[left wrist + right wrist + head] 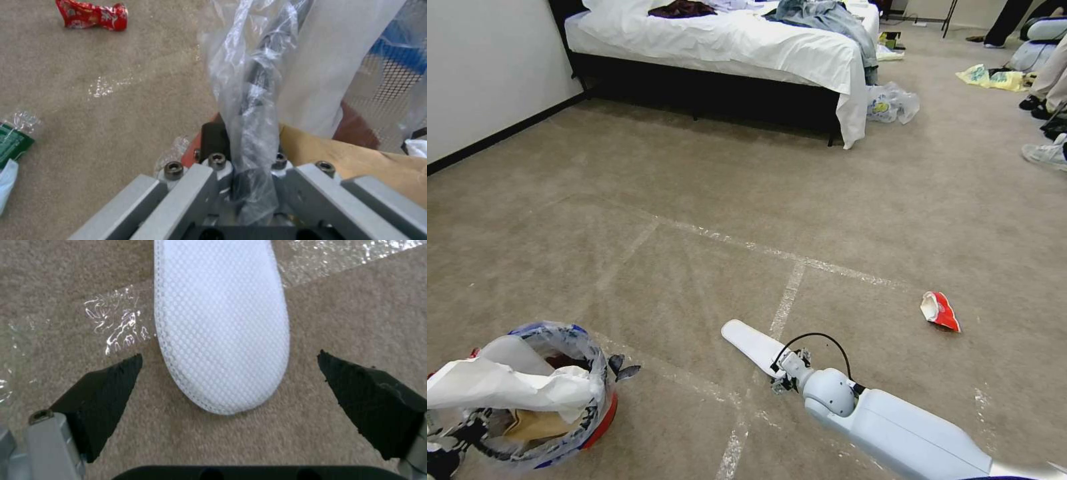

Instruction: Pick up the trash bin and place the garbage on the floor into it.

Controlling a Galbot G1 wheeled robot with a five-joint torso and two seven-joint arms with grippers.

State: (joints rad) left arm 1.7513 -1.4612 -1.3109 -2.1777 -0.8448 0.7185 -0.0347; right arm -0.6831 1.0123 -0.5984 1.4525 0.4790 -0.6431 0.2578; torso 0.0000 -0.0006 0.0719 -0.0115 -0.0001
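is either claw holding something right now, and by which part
The left claw is shut on the trash bin's bag-covered rim. The right claw is open, straddling the white slipper's end on the carpet, holding nothing.

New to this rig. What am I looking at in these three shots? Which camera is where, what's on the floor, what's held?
A two-armed wheeled robot is tidying a bedroom. The head view looks down at the carpet floor; the others sit on the wrists. The left gripper is shut on the trash bin, pinching its clear liner at the rim. The right gripper hangs open over a white slipper, fingers either side of its end, not touching. A crushed red wrapper lies farther right.
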